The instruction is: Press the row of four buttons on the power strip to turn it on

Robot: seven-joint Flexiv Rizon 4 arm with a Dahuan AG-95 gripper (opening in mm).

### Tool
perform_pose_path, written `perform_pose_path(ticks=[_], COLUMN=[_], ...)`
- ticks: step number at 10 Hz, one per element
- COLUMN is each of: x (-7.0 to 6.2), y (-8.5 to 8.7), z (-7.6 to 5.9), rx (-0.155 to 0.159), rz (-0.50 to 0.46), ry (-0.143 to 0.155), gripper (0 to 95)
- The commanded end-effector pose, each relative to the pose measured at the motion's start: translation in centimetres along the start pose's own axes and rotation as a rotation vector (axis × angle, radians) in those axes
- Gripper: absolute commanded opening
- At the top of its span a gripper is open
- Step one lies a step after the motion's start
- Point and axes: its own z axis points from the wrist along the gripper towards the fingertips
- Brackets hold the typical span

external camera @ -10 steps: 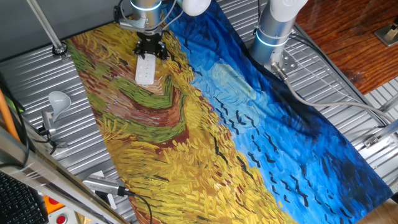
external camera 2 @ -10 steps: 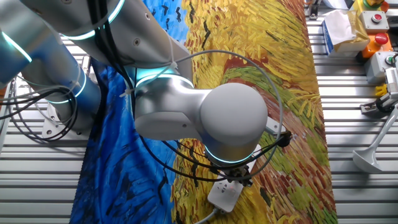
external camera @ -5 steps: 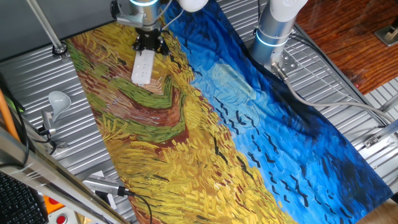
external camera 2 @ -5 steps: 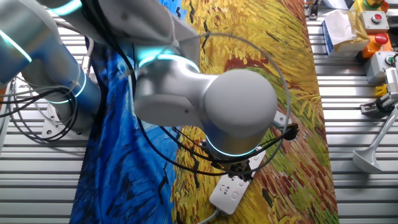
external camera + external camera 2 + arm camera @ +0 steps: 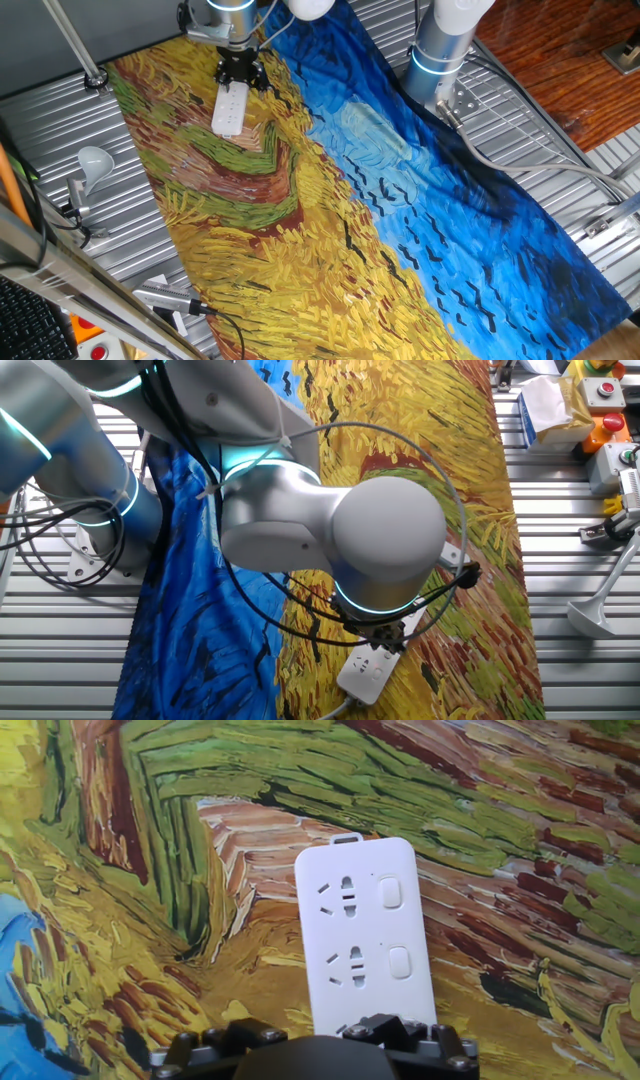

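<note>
The power strip [image 5: 229, 108] is a white oblong bar lying on the painted cloth at the far left end of the table. In the other fixed view the power strip [image 5: 367, 670] shows just below my wrist, with its cord leaving the frame at the bottom. My gripper [image 5: 241, 75] hangs over the strip's cord end. In the hand view the power strip [image 5: 360, 935] runs away from my gripper [image 5: 315, 1042], and two pale buttons [image 5: 390, 893] of the row show along its right side, beside two sockets. My black hand covers the near part of the row. No view shows the fingertips.
A white ladle lies on the ribbed table left of the cloth. A metal pole [image 5: 75, 45] rises at the far left corner. The arm's base [image 5: 440, 50] stands at the right. Boxes with red buttons [image 5: 600, 410] sit beyond the cloth.
Over the last second my gripper shifted a little toward the strip's cord end, and the strip turned slightly on the cloth. In the last half second almost nothing moved.
</note>
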Motion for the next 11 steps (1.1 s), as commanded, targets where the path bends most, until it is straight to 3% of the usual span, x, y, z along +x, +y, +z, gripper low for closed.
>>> perform_pose_path(ticks=[1,11], x=[-0.06,0.17], y=[-0.21,-0.97], z=[0.21,1.04], rx=[0.001,0.001], rz=[-0.003,-0.019], ry=[0.001,-0.004], gripper=[76.0,76.0])
